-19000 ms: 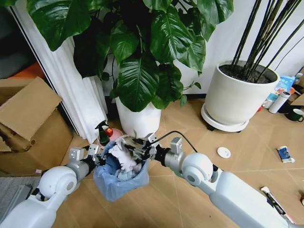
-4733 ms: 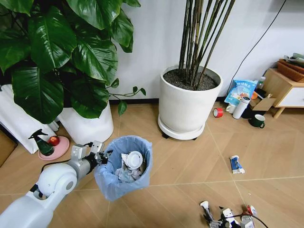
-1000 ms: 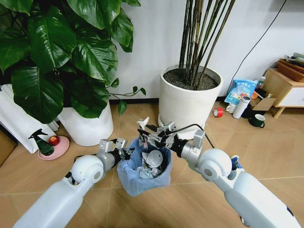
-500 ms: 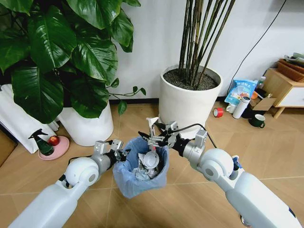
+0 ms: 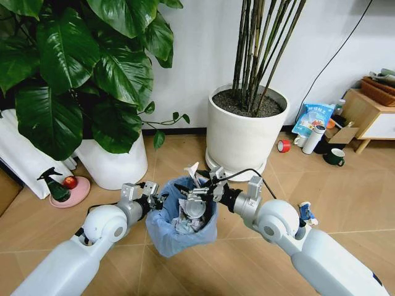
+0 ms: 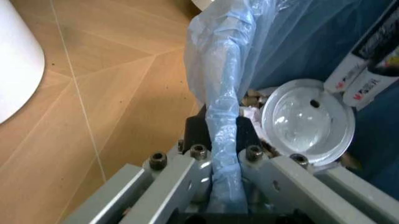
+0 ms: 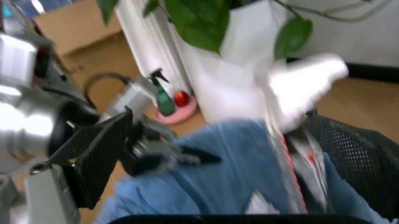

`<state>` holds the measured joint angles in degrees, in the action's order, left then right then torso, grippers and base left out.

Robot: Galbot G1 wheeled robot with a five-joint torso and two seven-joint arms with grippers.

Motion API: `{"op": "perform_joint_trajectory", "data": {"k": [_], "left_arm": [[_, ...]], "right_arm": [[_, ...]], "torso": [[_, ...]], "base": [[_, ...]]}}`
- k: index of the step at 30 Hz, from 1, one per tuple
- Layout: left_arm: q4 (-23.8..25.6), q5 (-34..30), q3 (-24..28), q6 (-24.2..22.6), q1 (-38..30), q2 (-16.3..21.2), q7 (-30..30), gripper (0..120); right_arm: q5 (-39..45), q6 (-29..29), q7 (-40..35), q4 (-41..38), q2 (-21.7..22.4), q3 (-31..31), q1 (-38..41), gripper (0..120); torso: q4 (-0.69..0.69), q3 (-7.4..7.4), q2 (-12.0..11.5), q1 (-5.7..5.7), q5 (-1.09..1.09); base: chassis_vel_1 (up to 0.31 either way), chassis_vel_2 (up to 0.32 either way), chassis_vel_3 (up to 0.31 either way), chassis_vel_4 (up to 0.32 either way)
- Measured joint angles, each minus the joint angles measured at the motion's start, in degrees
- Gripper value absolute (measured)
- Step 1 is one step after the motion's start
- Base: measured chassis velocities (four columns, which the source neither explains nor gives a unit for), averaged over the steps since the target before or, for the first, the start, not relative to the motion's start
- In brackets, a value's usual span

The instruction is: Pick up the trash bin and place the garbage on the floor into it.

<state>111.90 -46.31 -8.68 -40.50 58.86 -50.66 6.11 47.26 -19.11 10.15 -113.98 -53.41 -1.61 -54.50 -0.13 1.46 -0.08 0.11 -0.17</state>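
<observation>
The trash bin [image 5: 181,217] is held above the floor [image 5: 345,185], in front of the big white planter [image 5: 239,139]. The left gripper [image 5: 152,200] is clenched on the bin's rim and blue bag [image 6: 223,116]. The right gripper [image 5: 192,185] is over the bin's mouth, on the planter's side, open and releasing a white tube [image 5: 192,173] that stands up from it. Inside the bin lies a white round lid [image 6: 309,122] on crumpled paper. A blue packet [image 5: 307,213] lies on the floor to the right of the planter.
</observation>
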Motion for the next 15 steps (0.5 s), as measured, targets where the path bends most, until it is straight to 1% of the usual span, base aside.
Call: {"op": "perform_joint_trajectory", "data": {"k": [8, 15], "left_arm": [[0.1, 0.1, -0.8, 0.1, 0.5, 0.3, -0.2, 0], [0.2, 0.3, -0.9, 0.2, 0.5, 0.3, -0.5, 0]], "right_arm": [[-0.7, -0.2, 0.7, 0.1, 1.0, 2.4, -1.6, 100], [-0.5, -0.1, 0.2, -0.7, 0.9, 3.9, -1.6, 100]], "torso": [[0.00, 0.00, 0.0, 0.00, 0.00], [0.00, 0.00, 0.0, 0.00, -0.01]], "base": [[0.000, 0.000, 0.000, 0.000], [0.000, 0.000, 0.000, 0.000]]}}
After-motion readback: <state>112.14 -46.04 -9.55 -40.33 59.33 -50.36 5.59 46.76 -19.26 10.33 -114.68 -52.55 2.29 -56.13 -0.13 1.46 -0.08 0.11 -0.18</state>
